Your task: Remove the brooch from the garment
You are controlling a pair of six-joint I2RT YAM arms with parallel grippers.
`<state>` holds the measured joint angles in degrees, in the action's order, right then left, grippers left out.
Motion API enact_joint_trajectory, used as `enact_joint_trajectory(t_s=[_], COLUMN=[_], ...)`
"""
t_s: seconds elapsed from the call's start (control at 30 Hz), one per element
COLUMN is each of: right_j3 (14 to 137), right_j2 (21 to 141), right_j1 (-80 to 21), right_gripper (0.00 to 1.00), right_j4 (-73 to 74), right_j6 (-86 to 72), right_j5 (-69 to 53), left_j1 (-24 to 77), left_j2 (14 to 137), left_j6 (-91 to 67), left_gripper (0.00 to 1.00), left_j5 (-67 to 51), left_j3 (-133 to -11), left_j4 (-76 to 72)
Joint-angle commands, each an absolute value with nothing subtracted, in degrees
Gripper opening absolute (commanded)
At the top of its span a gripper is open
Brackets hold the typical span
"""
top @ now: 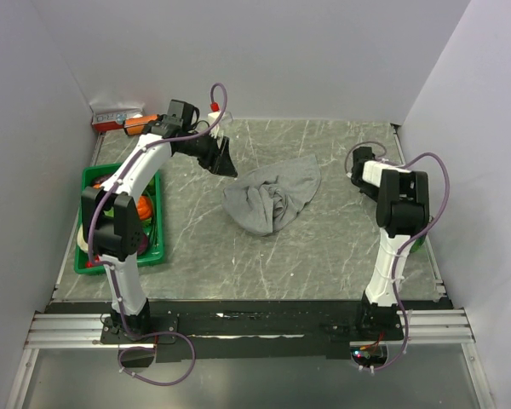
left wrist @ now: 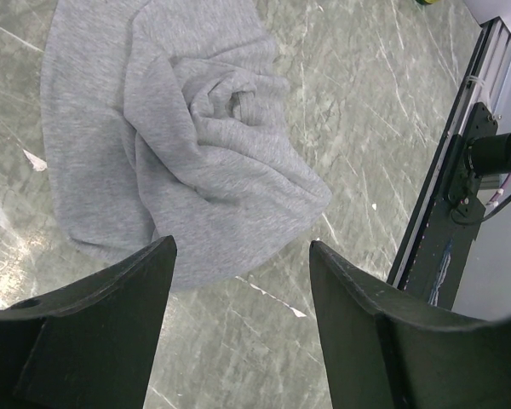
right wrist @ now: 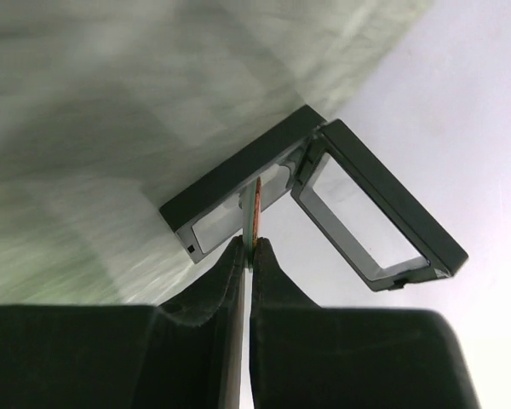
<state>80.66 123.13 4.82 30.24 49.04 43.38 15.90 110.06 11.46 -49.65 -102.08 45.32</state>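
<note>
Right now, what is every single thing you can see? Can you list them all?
garment: one, grey, rumpled in the middle of the table
brooch: one, thin disc seen edge-on, colour unclear, pinched at the right fingers' tips
case: one, black with clear panels, open, just behind the brooch
crate: one, green, left side of the table, orange things inside
box: one, red and white, far left corner
table: one, grey-green marble look
left fingers: two, black, open, hovering beside the garment
right fingers: two, black, shut on the brooch
</note>
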Motion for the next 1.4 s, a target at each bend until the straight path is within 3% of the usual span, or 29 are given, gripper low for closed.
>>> enact_joint_trajectory(t_s=[0.0, 0.2, 1.37], right_j3=[81.3, 81.8, 85.1], right_j2=[123.2, 119.7, 117.3], right_j1=[0.3, -4.0, -4.2], right_gripper=[0.00, 0.00, 0.00], right_j4=[37.5, 35.8, 31.9], right_j6=[43.2, 44.6, 49.4], right_j5=[37.4, 39.4, 42.5], left_j1=[16.2, 16.2, 16.3], left_j2=[110.1, 110.5, 111.3], left_j6=[11.7, 11.4, 10.2], left_gripper=[0.70, 0.70, 0.70], left_j5=[-50.2, -50.4, -50.9], left_j3=[-104.3, -104.6, -104.9], left_j4=[45.3, 45.3, 44.1])
